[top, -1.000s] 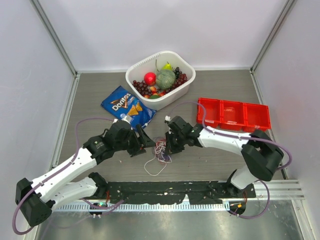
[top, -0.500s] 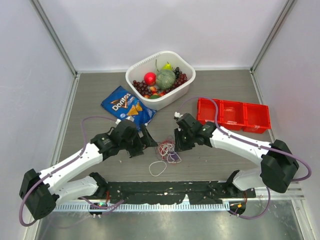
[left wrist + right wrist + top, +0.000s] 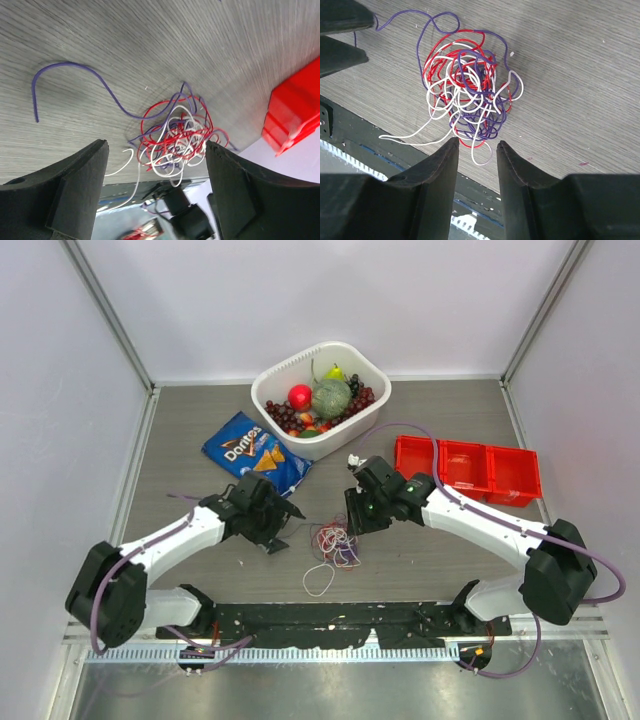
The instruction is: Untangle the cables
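Note:
The cables (image 3: 336, 541) lie on the table as one tangled bunch of red, white and purple strands, with a white loop (image 3: 318, 579) trailing toward the near edge. My left gripper (image 3: 284, 530) is open just left of the bunch and holds nothing. In the left wrist view the cables (image 3: 175, 137) lie ahead of the wide-apart jaws of the left gripper (image 3: 155, 147), and one purple strand (image 3: 75, 75) curls away on its own. My right gripper (image 3: 353, 527) hovers over the bunch's right side. In the right wrist view the right gripper (image 3: 477, 144) is open above the cables (image 3: 467, 100), gripping nothing.
A white basket (image 3: 268, 390) of fruit stands at the back. A blue chip bag (image 3: 255, 452) lies left of centre. Red bins (image 3: 465, 468) sit to the right, behind the right arm. A black rail (image 3: 330, 618) runs along the near edge.
The right gripper has opened and let go of the cables, which now lie loose on the table. The left gripper has moved lower, just left of the bunch.

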